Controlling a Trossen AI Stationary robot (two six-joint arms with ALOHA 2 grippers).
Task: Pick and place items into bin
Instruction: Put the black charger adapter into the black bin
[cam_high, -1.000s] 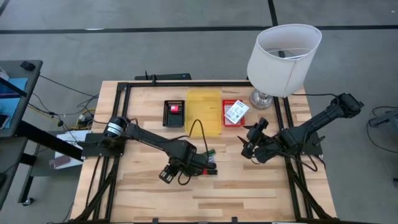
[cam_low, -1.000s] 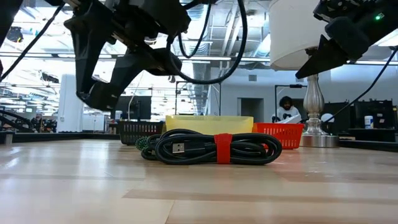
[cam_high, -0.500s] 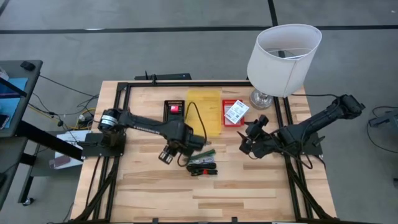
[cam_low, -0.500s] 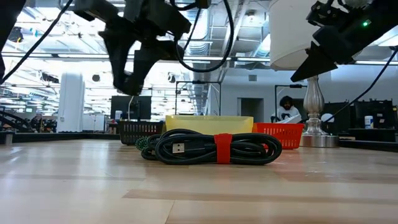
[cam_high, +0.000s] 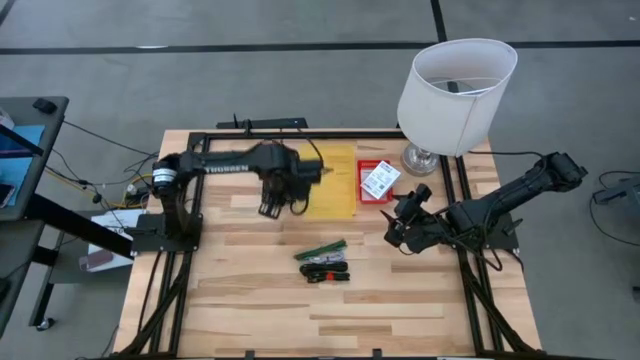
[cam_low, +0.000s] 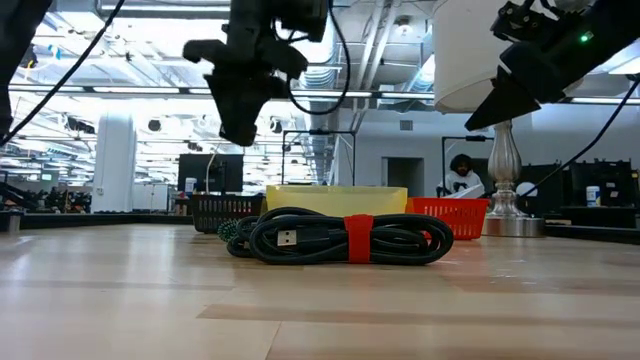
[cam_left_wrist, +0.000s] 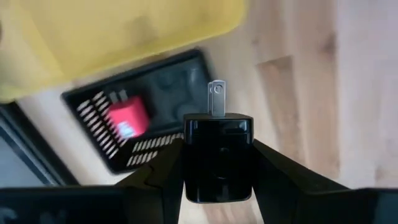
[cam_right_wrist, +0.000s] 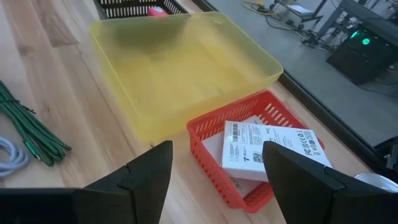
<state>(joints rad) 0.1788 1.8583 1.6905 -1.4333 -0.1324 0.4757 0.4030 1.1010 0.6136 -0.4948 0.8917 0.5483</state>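
My left gripper (cam_left_wrist: 217, 163) is shut on a small black charger plug (cam_left_wrist: 217, 134) and hangs over the black basket (cam_left_wrist: 163, 93), which holds a pink-red block (cam_left_wrist: 127, 118), beside the yellow tray (cam_high: 330, 180). From above, this gripper (cam_high: 270, 203) sits just left of the tray. A coiled black cable with a red strap (cam_high: 325, 271) and a green cord (cam_high: 322, 249) lie mid-table. A white labelled packet (cam_right_wrist: 267, 148) lies in the red basket (cam_high: 378, 195). My right gripper (cam_right_wrist: 211, 186) is open, hovering right of the tray. My left gripper pinches the black charger plug by its two opposite side faces (cam_left_wrist: 189, 155), one finger (cam_left_wrist: 155, 177) on each side. The fingers come from above. The metal prong (cam_left_wrist: 216, 98) points away from the fingers. The plug is lifted clear, above the black basket.
A white-shaded lamp (cam_high: 455, 90) stands at the table's far right corner, behind the red basket. A black frame rail (cam_high: 300, 133) runs round the table. Bare wood lies toward the near edge (cam_high: 330, 320). In the low view the cable coil (cam_low: 350, 238) sits before the tray.
My left gripper has risen from beside the cables mid-table and swung toward the far edge, ending over the black basket left of the yellow tray and turning as it went. The black cable and green cord, partly covered by the arm before, stay where they lay.
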